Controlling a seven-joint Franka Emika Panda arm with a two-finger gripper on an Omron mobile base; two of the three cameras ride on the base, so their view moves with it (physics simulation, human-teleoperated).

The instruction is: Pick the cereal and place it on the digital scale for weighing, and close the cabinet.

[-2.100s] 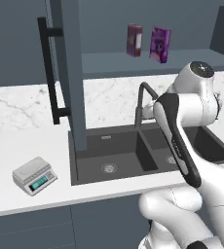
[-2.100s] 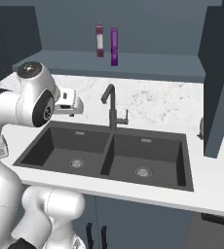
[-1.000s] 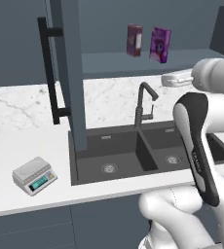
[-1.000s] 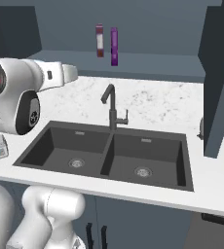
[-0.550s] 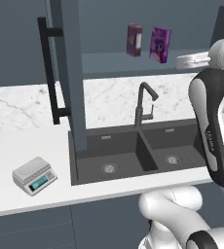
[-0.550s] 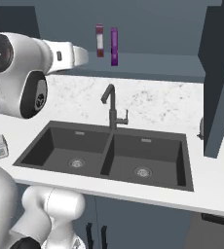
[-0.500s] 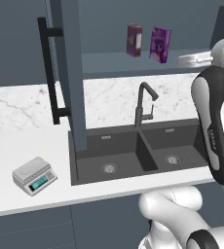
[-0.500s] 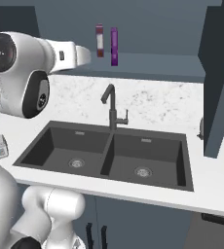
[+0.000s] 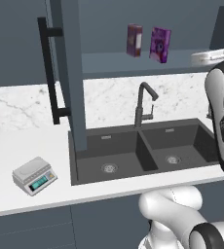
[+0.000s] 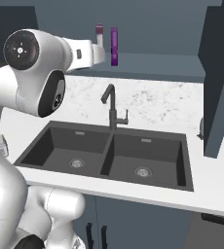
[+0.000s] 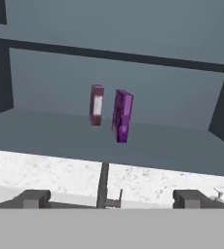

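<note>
Gaping pincer (image 11: 109, 198) facing cereal (image 11: 122, 115), well apart, near shelf edge

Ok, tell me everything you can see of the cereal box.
The cereal is a small bright purple box with a dark round picture on its front. It stands upright on the shelf of the open cabinet, just right of a narrower maroon box and apart from it. In the hand view it shows edge-on, straight ahead. Nothing grips it; the gripper is open and short of it.

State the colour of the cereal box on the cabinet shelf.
Bright purple, with a dark round picture on its front: the cereal box, clearest in the left base view.
</note>
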